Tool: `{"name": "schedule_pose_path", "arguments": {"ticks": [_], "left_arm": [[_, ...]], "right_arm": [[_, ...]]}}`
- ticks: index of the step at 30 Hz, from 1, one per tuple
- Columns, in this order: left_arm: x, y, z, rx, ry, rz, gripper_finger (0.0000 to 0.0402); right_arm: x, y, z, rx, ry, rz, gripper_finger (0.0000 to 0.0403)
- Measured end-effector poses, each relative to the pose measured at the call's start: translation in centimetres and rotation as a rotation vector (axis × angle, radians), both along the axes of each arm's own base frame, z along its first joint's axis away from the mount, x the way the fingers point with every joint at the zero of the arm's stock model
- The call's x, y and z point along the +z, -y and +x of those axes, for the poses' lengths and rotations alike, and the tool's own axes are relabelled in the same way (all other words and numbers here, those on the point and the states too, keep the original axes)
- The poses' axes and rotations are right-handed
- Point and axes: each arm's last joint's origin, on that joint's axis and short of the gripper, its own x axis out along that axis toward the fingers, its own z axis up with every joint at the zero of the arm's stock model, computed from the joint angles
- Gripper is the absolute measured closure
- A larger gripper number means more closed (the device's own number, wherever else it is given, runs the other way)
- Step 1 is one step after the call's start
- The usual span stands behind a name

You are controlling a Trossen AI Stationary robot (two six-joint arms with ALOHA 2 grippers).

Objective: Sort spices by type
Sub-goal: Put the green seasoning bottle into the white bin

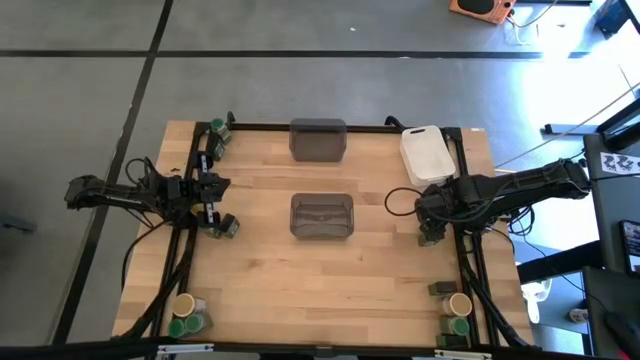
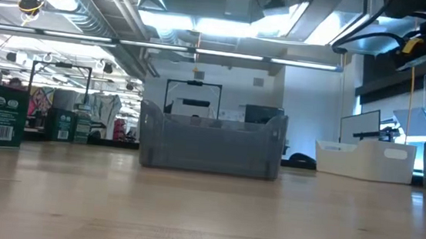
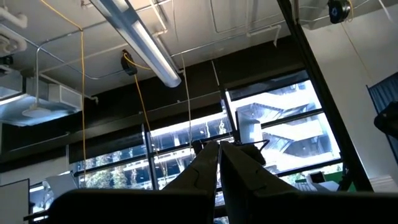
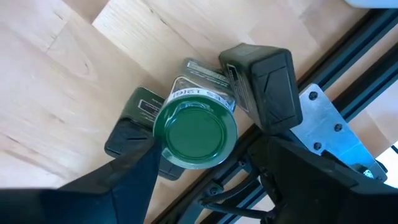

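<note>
A round green-lidded jar [image 4: 196,137] stands on the table by its right rail, among dark rectangular tins [image 4: 140,115] [image 4: 261,87]. My right gripper [image 1: 430,236] hangs just above this cluster, pointing down and open. Its two fingers [image 4: 134,174] stand on either side of the jar, with a gap showing on one side. My left gripper [image 3: 219,171] is shut on nothing and points up into the room, over the table's left side [image 1: 212,190]. More jars and tins sit at the left rail [image 1: 222,226], the far left corner [image 1: 215,135] and both near corners [image 1: 186,315] [image 1: 455,310].
Two grey bins stand on the table's midline, one at the far edge [image 1: 318,138] and one in the centre [image 1: 321,216]. A white tray [image 1: 428,152] lies at the far right. Black frame rails [image 4: 323,118] run close beside the jar cluster.
</note>
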Motion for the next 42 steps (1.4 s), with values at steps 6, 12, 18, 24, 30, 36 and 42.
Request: {"name": "schedule_pose_path", "arguments": {"ticks": [6, 12, 18, 24, 30, 36, 42], "left_arm": [[0.0, 0.0, 0.0, 0.000, 0.000, 0.000, 0.0389], [0.0, 0.0, 0.0, 0.001, 0.000, 0.000, 0.0389], [0.0, 0.0, 0.0, 0.001, 0.000, 0.000, 0.0389], [0.0, 0.0, 0.0, 0.001, -0.001, 0.001, 0.0389], [0.0, 0.0, 0.0, 0.001, -0.003, 0.001, 0.0389], [0.0, 0.0, 0.0, 0.001, -0.004, 0.001, 0.0389], [0.0, 0.0, 0.0, 0.007, -0.005, 0.007, 0.0389]], "right_arm": [[0.0, 0.1, -0.2, 0.003, -0.022, -0.031, 0.0104], [0.0, 0.3, -0.3, 0.011, -0.019, -0.091, 0.0104], [1.5, 0.2, 0.0, 0.004, 0.000, -0.056, 0.0104], [2.4, 0.1, 0.3, -0.005, 0.051, -0.040, 0.0104], [0.5, 0.1, 0.2, -0.006, 0.022, -0.042, 0.0104], [-1.4, 0.1, 0.1, 0.002, 0.009, -0.050, 0.0104], [-1.4, 0.2, 0.2, 0.008, 0.003, -0.094, 0.0115]]}}
